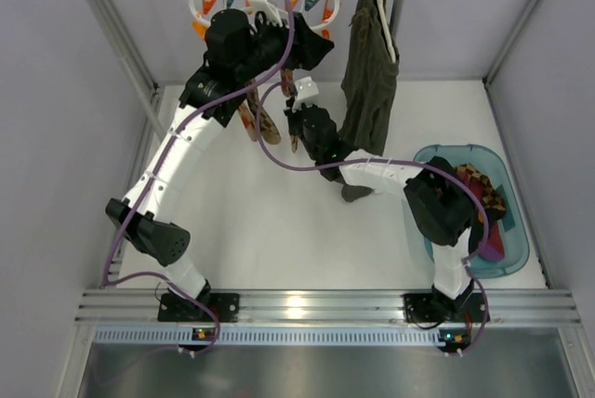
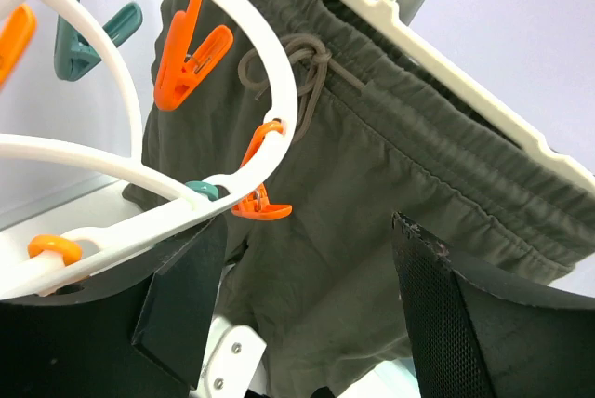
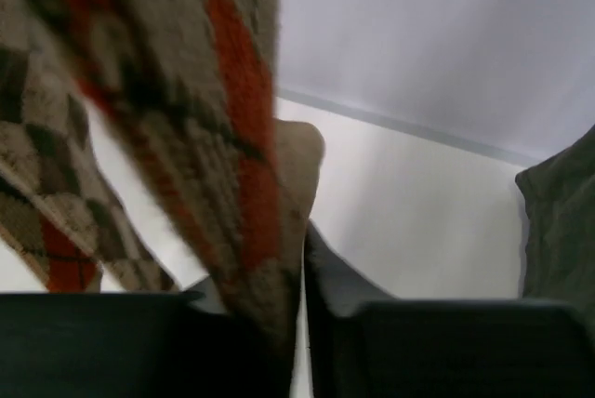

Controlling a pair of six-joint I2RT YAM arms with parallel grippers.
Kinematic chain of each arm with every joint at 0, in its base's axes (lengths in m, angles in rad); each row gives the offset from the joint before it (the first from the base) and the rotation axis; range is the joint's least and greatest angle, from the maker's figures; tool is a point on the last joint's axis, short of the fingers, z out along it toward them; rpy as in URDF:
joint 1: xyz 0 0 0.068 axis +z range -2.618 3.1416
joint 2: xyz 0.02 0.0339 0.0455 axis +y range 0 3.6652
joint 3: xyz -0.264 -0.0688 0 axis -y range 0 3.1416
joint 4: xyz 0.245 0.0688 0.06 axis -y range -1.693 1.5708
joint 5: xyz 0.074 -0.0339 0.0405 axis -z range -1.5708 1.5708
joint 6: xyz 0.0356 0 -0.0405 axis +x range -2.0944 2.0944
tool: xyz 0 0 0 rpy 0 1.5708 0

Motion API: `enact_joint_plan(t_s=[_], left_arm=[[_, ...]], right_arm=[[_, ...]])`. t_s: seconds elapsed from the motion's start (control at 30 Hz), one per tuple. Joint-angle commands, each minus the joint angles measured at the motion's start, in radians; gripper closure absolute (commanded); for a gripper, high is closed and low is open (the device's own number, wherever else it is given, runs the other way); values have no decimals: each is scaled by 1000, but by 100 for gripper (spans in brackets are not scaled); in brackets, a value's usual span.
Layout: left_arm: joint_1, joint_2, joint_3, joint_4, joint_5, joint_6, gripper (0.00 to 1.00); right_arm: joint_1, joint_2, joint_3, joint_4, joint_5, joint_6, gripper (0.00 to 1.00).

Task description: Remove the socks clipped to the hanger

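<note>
The white hanger (image 1: 263, 0) with orange and teal clips hangs from the rail at the top. Its ring also shows in the left wrist view (image 2: 112, 165). My left gripper (image 1: 311, 49) is open beside it (image 2: 305, 231), and the ring crosses over its left finger (image 2: 186, 296). Brown argyle socks (image 1: 263, 126) hang below the hanger. My right gripper (image 1: 296, 133) is shut on the lower end of one argyle sock (image 3: 232, 138), pinched between the fingers (image 3: 302, 263). A second argyle sock (image 3: 56, 221) hangs to the left.
A long olive-green garment (image 1: 368, 82) hangs on its own hanger at the right of the rail, filling the left wrist view (image 2: 372, 193). A teal basket (image 1: 518, 251) with several socks stands at the right. The garment's lower end shows under the right arm.
</note>
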Motion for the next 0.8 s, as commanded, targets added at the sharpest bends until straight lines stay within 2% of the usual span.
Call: enact_joint_plan(t_s=[0.0, 0.1, 0.13, 0.23, 0.37, 0.53, 0.63, 0.77], left_arm=[[-3, 5, 33, 56, 17, -19, 25], [-5, -27, 15, 56, 32, -28, 15], [-5, -44, -19, 56, 31, -31, 2], [-14, -155, -103, 56, -1, -36, 2], [-28, -330, -302, 56, -110, -42, 2], [-29, -520, -471, 58, -217, -43, 2], [-28, -550, -493, 53, -280, -45, 2], [-28, -510, -450, 48, -356, -37, 1]], right_arm=[[-12, -24, -4, 119, -55, 8, 90], [-9, -82, -66, 141, -95, 27, 91], [-7, -110, -85, 138, -102, 32, 91], [-4, -150, -118, 124, -139, 29, 92], [-2, -202, -156, 118, -188, 14, 100], [-1, -225, -156, 76, -257, 23, 100], [2, -243, -159, 61, -257, 31, 100], [19, -269, -167, 46, -274, 6, 100]])
